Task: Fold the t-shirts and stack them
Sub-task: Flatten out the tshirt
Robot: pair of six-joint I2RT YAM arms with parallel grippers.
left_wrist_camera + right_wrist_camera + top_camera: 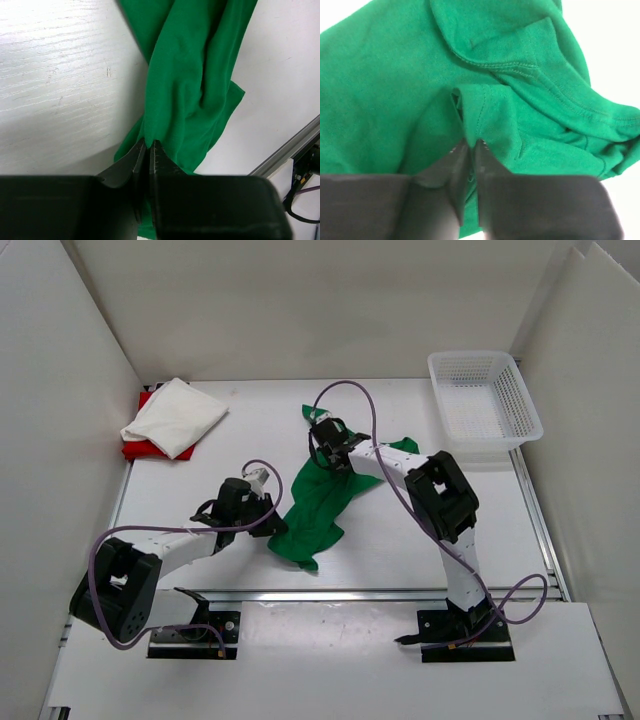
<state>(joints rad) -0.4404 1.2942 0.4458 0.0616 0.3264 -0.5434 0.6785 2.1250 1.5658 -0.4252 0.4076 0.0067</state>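
left gripper [149,144], right gripper [471,143] pinching green t-shirt [316,508]

White panels [300,310] enclose a white, perhaps wooden, table [250,430].

White table [400,540], green t-shirt [315,515] centre, red t-shirt [140,451] far left, basket [478,357] far right

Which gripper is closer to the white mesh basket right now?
Right. The right gripper pinches the green t-shirt mid-table, to the left of the white mesh basket in the far right corner. The left gripper holds the shirt's near end, farther from it.
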